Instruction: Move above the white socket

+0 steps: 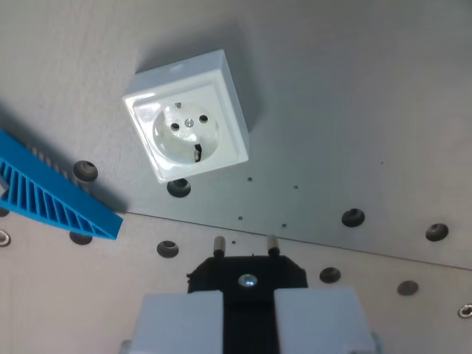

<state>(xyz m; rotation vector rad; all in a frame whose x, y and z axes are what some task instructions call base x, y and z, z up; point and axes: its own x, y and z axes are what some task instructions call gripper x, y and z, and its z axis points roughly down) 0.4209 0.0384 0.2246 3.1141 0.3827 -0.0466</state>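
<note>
The white socket (189,118) is a square box with a round recess, two pin holes and a centre screw. It sits on the grey plate in the upper left-centre of the wrist view. My gripper (248,313) is at the bottom centre, shut on a black plug (247,276). The plug's two metal pins point up in the picture toward the socket. The pins are well below the socket and a little to the wrist view's right of it. My pale fingers (181,321) flank the plug body.
A blue ribbed plastic part (51,193) lies at the wrist view's left edge. Several dark round holes (353,217) dot the grey metal plate (354,88). A seam between two plates runs across below the socket.
</note>
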